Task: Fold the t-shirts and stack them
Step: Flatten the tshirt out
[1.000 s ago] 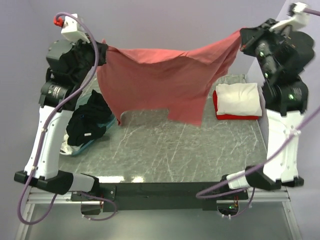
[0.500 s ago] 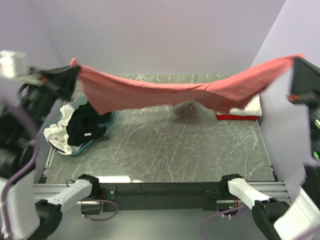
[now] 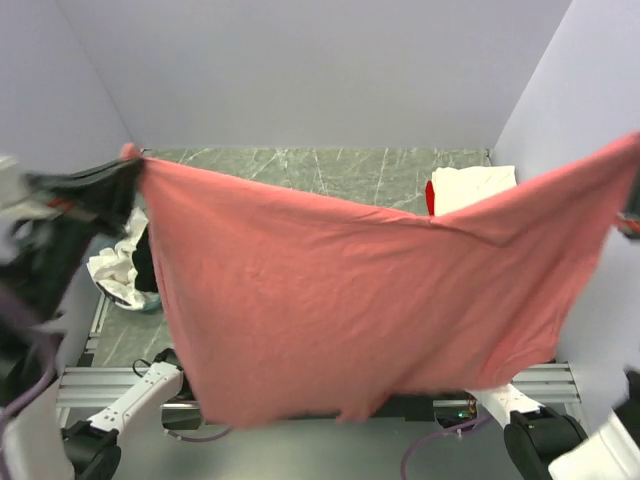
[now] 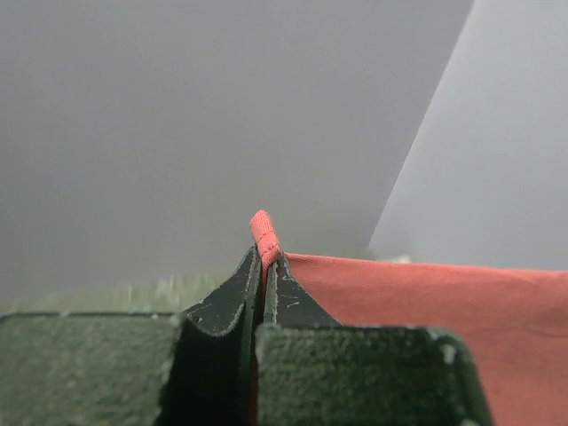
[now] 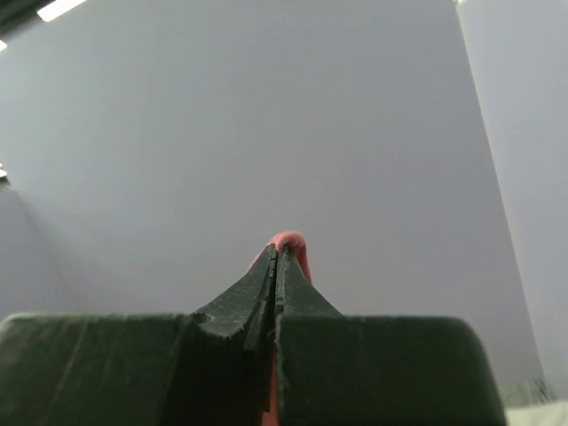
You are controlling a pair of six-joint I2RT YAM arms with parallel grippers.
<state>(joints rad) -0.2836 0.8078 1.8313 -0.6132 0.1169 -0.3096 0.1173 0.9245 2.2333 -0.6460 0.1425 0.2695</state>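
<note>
Holding one pink shirt, out of five shirts in view, stretched wide between two grippers, filling the middle and lower part of the top view and hiding most of the table. Pinching its upper-left corner with the left gripper, jaws pressed together on a rolled pink hem poking up past the tips at the centre of the left wrist view. Pinching the opposite corner with the right gripper, jaws likewise clamped on a small pink fold at the centre of the right wrist view, that corner reaching the right edge of the top view. Showing two folded shirts stacked at upper right behind the pink cloth: one white shirt lying on one red shirt. Showing one teal basin near the left edge, mostly covered, carrying one black shirt and one crumpled white shirt.
</note>
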